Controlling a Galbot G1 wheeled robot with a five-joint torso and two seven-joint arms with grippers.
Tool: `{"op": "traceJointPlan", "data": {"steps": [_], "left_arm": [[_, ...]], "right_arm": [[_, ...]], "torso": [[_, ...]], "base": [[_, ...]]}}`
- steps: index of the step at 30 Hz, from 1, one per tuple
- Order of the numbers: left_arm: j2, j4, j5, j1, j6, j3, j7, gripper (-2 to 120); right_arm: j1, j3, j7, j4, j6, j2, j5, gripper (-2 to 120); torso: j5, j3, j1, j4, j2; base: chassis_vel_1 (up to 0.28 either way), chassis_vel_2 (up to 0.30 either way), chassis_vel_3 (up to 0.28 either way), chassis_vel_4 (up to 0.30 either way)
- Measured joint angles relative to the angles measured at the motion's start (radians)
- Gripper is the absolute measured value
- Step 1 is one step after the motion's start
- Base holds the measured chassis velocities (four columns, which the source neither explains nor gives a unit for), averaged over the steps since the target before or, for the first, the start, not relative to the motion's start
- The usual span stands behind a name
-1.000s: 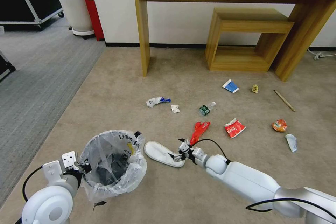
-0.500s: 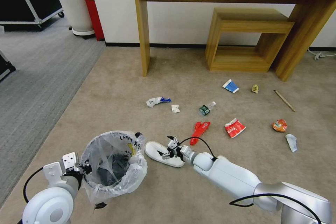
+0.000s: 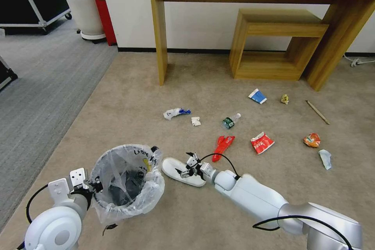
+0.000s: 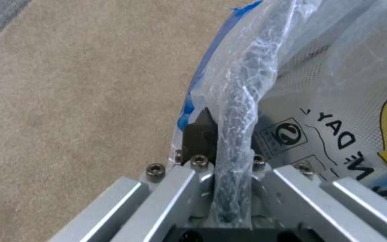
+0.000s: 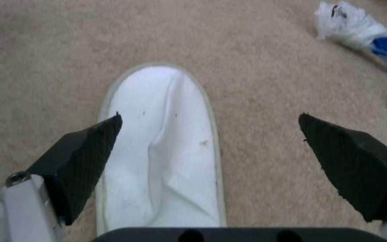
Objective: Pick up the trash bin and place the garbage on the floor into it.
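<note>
White slipper point(image 5: 162, 151) on the carpet point(image 3: 129, 97) is straddled by the right gripper's point(image 5: 211, 148) spread jaws, while the bag-lined trash bin's point(image 3: 125, 179) rim is clamped by the left gripper point(image 4: 229, 158).

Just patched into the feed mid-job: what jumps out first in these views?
The right end effector hangs open over the white slipper on the beige carpet, beside the trash bin. The left end effector is shut on the bin's bagged rim. Farther out lie a red wrapper, a clear bottle and other litter.
</note>
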Motion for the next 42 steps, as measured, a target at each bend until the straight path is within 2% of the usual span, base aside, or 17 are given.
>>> {"op": "traceJointPlan", "data": {"steps": [8, 27, 42], "left_arm": [[-0.009, 0.000, 0.010, 0.002, 0.000, 0.013, 0.000, 0], [-0.003, -0.020, 0.027, 0.034, 0.000, 0.016, -0.003, 0], [-0.002, -0.022, 0.036, 0.041, 0.000, 0.019, -0.005, 0]], "right_arm": [[-0.032, 0.041, -0.035, -0.052, 0.022, 0.022, -0.032, 100], [-0.072, 0.169, -0.120, -0.239, 0.120, 0.133, -0.068, 100], [-0.078, 0.222, -0.152, -0.290, 0.148, 0.177, -0.067, 100]], "torso": [[0.0000, 0.000, 0.000, 0.0000, 0.000], [0.0000, 0.000, 0.000, 0.0000, 0.000], [-0.0001, 0.000, 0.000, 0.0000, 0.000]], "base": [[0.000, 0.000, 0.000, 0.000], [0.000, 0.000, 0.000, 0.000], [0.000, 0.000, 0.000, 0.000]]}}
